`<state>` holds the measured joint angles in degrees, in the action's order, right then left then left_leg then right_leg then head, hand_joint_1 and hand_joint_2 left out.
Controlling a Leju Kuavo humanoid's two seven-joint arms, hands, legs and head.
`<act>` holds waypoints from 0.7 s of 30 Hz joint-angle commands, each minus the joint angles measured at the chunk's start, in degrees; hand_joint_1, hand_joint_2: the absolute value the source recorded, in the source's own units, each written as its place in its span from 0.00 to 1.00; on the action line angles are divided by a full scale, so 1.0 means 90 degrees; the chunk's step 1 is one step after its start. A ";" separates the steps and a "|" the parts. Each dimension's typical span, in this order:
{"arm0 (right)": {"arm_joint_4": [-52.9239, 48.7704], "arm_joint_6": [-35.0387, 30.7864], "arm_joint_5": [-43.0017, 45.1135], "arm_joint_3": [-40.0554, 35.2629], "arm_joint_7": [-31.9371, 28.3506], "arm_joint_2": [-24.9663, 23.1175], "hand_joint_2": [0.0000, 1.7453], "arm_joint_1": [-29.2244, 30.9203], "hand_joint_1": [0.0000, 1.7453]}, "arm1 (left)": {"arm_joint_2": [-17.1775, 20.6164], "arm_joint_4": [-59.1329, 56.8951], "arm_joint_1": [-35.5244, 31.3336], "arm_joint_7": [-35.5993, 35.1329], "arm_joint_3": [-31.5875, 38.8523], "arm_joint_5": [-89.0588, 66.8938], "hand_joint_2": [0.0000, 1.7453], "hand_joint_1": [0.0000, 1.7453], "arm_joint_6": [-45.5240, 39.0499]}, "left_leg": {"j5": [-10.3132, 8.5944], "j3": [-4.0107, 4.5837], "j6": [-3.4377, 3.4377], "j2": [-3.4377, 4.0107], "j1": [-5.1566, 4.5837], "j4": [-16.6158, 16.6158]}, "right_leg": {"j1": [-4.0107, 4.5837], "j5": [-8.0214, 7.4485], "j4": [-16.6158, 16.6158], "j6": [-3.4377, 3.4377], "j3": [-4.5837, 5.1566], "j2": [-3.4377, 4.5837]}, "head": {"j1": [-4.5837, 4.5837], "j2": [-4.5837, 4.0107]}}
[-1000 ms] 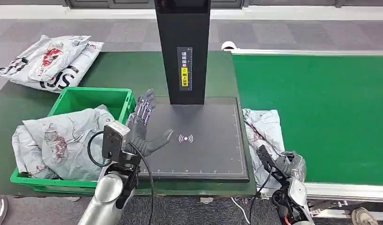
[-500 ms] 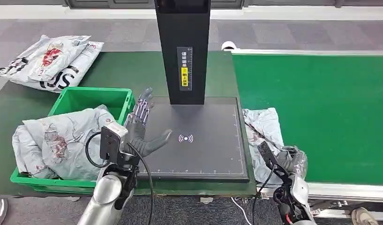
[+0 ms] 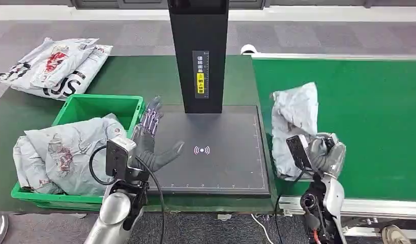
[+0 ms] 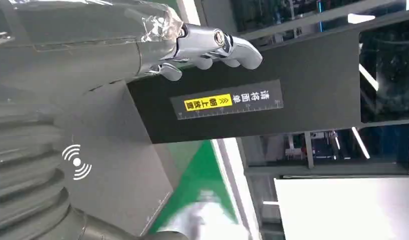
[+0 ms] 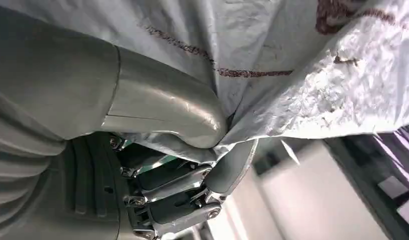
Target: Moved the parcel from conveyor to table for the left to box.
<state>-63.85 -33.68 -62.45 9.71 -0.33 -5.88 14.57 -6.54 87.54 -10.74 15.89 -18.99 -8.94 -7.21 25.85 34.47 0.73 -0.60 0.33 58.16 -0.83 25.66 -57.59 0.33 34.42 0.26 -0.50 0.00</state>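
Since the earlier frames the crumpled grey plastic mailer parcel (image 3: 293,127) has come up off the green conveyor belt (image 3: 358,117) edge, where it lay flat, and now stands raised in the grip of the right hand (image 3: 325,155); the left hand has barely shifted. The right hand's thumb and fingers (image 5: 192,187) are closed on a gathered fold of the parcel's film, pinching it near its lower corner, so the bulk of the bag rises above the hand and leans over the belt's left margin, just beside the flat black scanning platform (image 3: 216,152) on the table; the hold on a bunched edge suits a limp bag that offers no firm body. The left hand (image 3: 152,140) hovers over the platform's left part, fingers spread and holding nothing, apparently waiting to take over; beside it sits the green plastic crate (image 3: 101,108), already holding grey bags, which I judge is the boxing target. Behind the platform rises the black scanner post (image 3: 198,51), which the carry must clear.
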 commanded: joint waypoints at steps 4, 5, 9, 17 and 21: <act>-0.3001 -0.0502 0.0144 -0.1849 -0.0318 0.0173 1.00 0.0054 1.00 | -0.0100 -0.0175 -0.0112 0.0121 0.0399 -0.0052 1.00 0.00 0.0026 | 0.0006 -0.0013 0.0000 0.0025 -0.0001 -0.0002 | 0.0001 0.0001 0.0001 -0.0006 -0.0005 0.0015 | 0.0002 0.0000; -0.3001 -0.0502 0.0144 -0.1849 -0.0318 0.0173 1.00 0.0054 1.00 | -0.0100 -0.0175 -0.0112 0.0121 0.0399 -0.0052 1.00 0.00 0.0026 | 0.0004 -0.0004 0.0000 0.0029 -0.0002 0.0001 | 0.0000 -0.0002 -0.0003 -0.0004 0.0006 0.0020 | 0.0000 -0.0002; -0.2917 -0.0536 0.0190 -0.1831 -0.0310 0.0198 1.00 0.0056 1.00 | -0.0099 -0.0168 -0.0101 0.0126 0.0401 -0.0054 1.00 0.00 0.0026 | 0.0000 -0.0009 -0.0001 0.0011 -0.0002 -0.0002 | -0.0001 0.0000 0.0001 -0.0002 -0.0005 0.0004 | 0.0002 0.0000; -0.2392 -0.0126 0.0228 -0.2284 -0.0320 0.0160 1.00 0.0489 1.00 | -0.0107 -0.0182 -0.0180 0.0174 0.0416 -0.0061 1.00 0.00 0.0033 | 0.0002 -0.0007 0.0000 0.0022 0.0002 0.0000 | 0.0003 -0.0004 0.0002 -0.0003 -0.0002 0.0017 | 0.0002 0.0000; -0.0983 0.0350 0.0263 -0.2987 -0.0265 -0.0076 1.00 0.0995 1.00 | -0.0064 -0.0262 -0.0304 0.0248 0.0434 0.0000 1.00 0.00 -0.0014 | 0.0003 -0.0022 0.0002 0.0043 0.0002 -0.0006 | 0.0004 -0.0009 0.0006 -0.0006 -0.0010 0.0035 | 0.0002 -0.0002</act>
<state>-89.63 -35.21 -60.54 -6.01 -3.58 -5.75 15.22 -7.10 87.86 -10.74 17.53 -17.94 -9.51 -7.21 25.84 34.45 0.73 -0.58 0.34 58.16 -0.82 25.65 -57.59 0.33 34.39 0.27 -0.48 -0.02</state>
